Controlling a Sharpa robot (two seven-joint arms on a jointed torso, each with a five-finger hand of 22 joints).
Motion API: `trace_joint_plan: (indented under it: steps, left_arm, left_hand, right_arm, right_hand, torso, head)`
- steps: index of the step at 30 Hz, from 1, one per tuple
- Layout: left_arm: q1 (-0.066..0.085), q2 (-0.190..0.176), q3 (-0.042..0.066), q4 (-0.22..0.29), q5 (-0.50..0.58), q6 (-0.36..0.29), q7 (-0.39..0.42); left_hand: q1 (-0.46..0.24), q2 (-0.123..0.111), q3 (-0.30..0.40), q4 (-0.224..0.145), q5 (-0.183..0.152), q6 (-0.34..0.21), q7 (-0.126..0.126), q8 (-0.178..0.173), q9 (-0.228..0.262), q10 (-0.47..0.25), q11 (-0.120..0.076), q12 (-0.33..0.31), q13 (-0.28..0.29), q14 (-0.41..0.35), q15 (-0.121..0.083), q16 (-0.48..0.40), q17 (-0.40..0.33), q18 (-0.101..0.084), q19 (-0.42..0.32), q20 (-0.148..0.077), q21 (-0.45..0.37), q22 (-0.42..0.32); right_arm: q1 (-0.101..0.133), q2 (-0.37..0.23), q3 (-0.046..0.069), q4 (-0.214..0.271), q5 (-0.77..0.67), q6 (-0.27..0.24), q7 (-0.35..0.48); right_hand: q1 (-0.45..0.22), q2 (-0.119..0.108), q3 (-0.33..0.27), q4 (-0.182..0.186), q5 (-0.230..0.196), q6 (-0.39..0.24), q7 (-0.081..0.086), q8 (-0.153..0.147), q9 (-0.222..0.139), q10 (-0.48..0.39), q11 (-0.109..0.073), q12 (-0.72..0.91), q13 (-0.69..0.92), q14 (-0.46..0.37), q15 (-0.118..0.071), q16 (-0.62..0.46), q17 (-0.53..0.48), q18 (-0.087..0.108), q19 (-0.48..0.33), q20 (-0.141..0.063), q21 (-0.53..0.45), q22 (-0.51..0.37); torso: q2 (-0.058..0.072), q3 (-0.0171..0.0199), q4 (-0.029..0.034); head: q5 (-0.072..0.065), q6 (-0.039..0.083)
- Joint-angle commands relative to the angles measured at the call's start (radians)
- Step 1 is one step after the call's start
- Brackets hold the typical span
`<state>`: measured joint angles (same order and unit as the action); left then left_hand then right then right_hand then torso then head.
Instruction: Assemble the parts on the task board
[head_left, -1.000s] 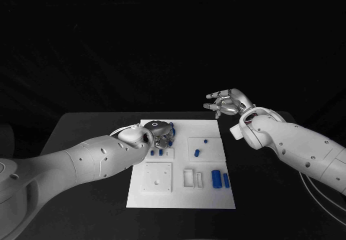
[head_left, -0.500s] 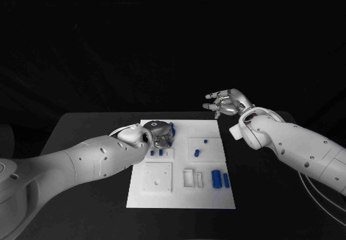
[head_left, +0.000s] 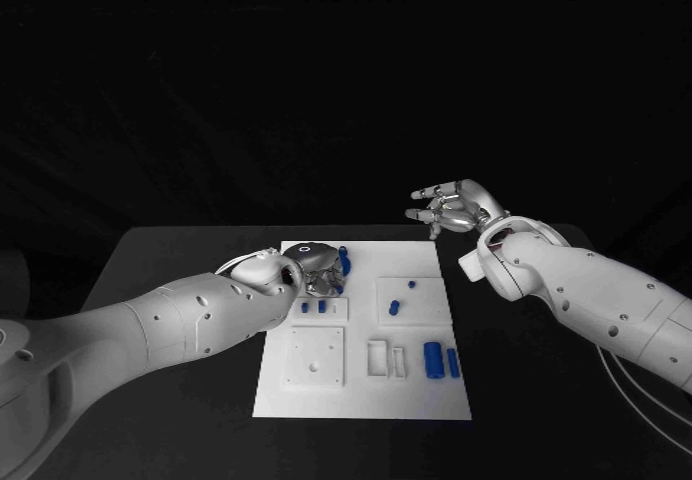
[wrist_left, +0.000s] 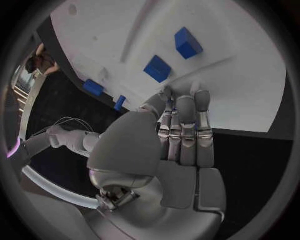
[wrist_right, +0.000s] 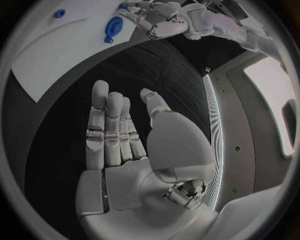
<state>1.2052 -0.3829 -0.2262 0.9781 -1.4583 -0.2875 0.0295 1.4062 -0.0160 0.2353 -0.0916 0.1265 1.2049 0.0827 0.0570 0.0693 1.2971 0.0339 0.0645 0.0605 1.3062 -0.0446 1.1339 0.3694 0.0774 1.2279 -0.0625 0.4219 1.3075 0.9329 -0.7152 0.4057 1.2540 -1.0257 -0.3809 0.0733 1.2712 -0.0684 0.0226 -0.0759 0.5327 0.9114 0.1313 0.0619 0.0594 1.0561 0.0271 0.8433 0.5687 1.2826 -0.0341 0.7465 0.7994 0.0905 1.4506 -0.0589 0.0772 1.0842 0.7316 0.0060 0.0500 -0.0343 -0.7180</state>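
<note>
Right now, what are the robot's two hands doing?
Left hand: over the task board; whether it holds a part cannot be told.
Right hand: open, holding nothing.

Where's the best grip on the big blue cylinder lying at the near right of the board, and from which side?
Probably its middle. The big blue cylinder lies flat on the task board, long axis running near-to-far, so a pinch from above across its round flanks suits. A slimmer blue piece lies close on its right, so room there is tight. The right hand is open and unoccupied.
</note>
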Motion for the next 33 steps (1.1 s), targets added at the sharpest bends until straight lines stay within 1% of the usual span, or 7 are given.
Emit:
trace_joint_plan:
  steps: [1, 6, 11, 14, 21, 27, 33]
  left_arm:
    - [0.0, -0.01, 0.005, 0.012, 0.038, -0.02, 0.009]
    - [0.0, -0.033, 0.027, 0.037, 0.054, -0.026, 0.004]
    - [0.001, -0.061, 0.065, 0.073, 0.082, -0.021, 0.002]
    - [0.004, -0.083, 0.083, 0.099, 0.098, -0.006, 0.006]
    - [0.012, -0.119, 0.094, 0.12, 0.104, 0.027, -0.001]
    - [0.014, -0.144, 0.096, 0.127, 0.101, 0.043, -0.008]
    - [0.014, -0.153, 0.095, 0.125, 0.098, 0.055, -0.011]
  left_hand:
    - [0.002, 0.008, -0.005, -0.002, -0.004, 0.008, 0.002, 0.007, 0.001, 0.005, 0.001, -0.005, 0.0, 0.006, 0.0, 0.006, 0.002, 0.013, 0.006, 0.0, 0.006, 0.019]
    - [0.002, 0.008, -0.006, -0.003, -0.003, 0.008, 0.002, 0.007, 0.001, 0.006, 0.0, -0.005, 0.0, 0.008, 0.0, 0.006, 0.003, 0.013, 0.006, -0.001, 0.007, 0.019]
    - [0.003, 0.007, -0.008, -0.007, -0.001, 0.006, 0.003, 0.006, 0.0, 0.004, 0.001, -0.005, -0.001, 0.008, 0.0, 0.004, 0.003, 0.013, 0.006, -0.001, 0.007, 0.019]
    - [0.001, 0.003, -0.01, -0.007, -0.002, 0.004, 0.002, 0.006, 0.0, 0.002, 0.002, -0.005, -0.001, 0.006, 0.0, 0.001, 0.002, 0.013, 0.004, 0.0, 0.006, 0.018]
    - [0.002, 0.001, -0.009, -0.01, -0.003, 0.004, 0.003, 0.006, 0.0, 0.001, 0.003, -0.005, -0.001, 0.006, 0.001, -0.004, 0.001, 0.012, 0.002, 0.0, 0.004, 0.018]
    - [0.003, 0.001, -0.009, -0.01, -0.003, 0.004, 0.003, 0.006, 0.0, 0.0, 0.003, -0.005, -0.001, 0.005, 0.001, -0.004, 0.001, 0.012, 0.001, 0.0, 0.003, 0.018]
    - [0.002, 0.002, -0.011, -0.008, -0.006, 0.006, 0.002, 0.006, 0.0, 0.0, 0.003, -0.005, -0.001, 0.005, 0.001, -0.006, 0.002, 0.012, -0.001, 0.001, 0.002, 0.018]
  right_arm:
    - [0.0, 0.0, 0.001, 0.0, 0.0, 0.006, 0.008]
    - [0.0, -0.002, 0.001, 0.001, 0.0, 0.006, 0.008]
    - [0.0, -0.005, 0.001, 0.001, 0.0, 0.006, 0.008]
    - [0.0, -0.006, 0.001, 0.002, 0.0, 0.006, 0.008]
    - [0.0, -0.009, 0.001, 0.003, 0.0, 0.006, 0.007]
    - [0.0, -0.013, 0.001, 0.005, 0.0, 0.005, 0.007]
    - [0.0, -0.014, 0.001, 0.005, 0.0, 0.005, 0.007]
  right_hand:
    - [-0.005, -0.003, 0.006, -0.002, 0.003, 0.008, 0.0, -0.002, 0.001, -0.004, -0.002, 0.001, -0.002, -0.004, -0.001, -0.003, -0.001, 0.013, -0.002, 0.005, 0.003, -0.001]
    - [-0.005, -0.003, 0.006, -0.002, 0.003, 0.008, 0.0, -0.002, 0.001, -0.004, -0.002, 0.001, -0.002, -0.004, -0.001, -0.003, -0.001, 0.013, -0.002, 0.005, 0.003, -0.001]
    - [-0.005, -0.003, 0.006, -0.002, 0.003, 0.008, 0.0, -0.002, 0.001, -0.004, -0.002, 0.001, -0.002, -0.004, -0.001, -0.003, -0.001, 0.013, -0.002, 0.005, 0.003, -0.001]
    - [-0.005, -0.003, 0.006, -0.002, 0.003, 0.008, 0.0, -0.002, 0.001, -0.004, -0.002, 0.001, -0.002, -0.004, -0.001, -0.003, -0.001, 0.013, -0.002, 0.005, 0.003, -0.001]
    - [-0.005, -0.003, 0.006, -0.002, 0.003, 0.008, 0.0, -0.002, 0.001, -0.004, -0.002, 0.001, -0.002, -0.004, -0.001, -0.003, -0.001, 0.013, -0.002, 0.005, 0.003, -0.001]
    - [-0.005, -0.003, 0.006, -0.002, 0.003, 0.008, 0.0, -0.002, 0.001, -0.004, -0.002, 0.001, -0.002, -0.004, -0.001, -0.003, -0.001, 0.013, -0.002, 0.005, 0.003, -0.001]
    - [-0.009, -0.003, 0.009, -0.003, 0.004, 0.01, 0.0, -0.002, 0.001, -0.003, -0.002, 0.002, -0.002, -0.003, -0.001, -0.002, -0.001, 0.013, -0.002, 0.005, 0.004, 0.0]
  torso:
    - [-0.001, -0.0008, 0.0009]
    - [-0.001, -0.0017, 0.0023]
    - [-0.002, -0.0018, 0.0034]
    - [-0.001, -0.0018, 0.0019]
    - [-0.001, -0.0009, 0.0027]
    - [-0.001, -0.0014, 0.0012]
    - [0.0, -0.0007, 0.0002]
  head:
    - [0.0, 0.001]
    - [-0.001, 0.002]
    - [0.001, 0.004]
    - [-0.002, 0.011]
    - [0.0, 0.009]
    - [0.001, 0.006]
    - [0.004, 0.007]
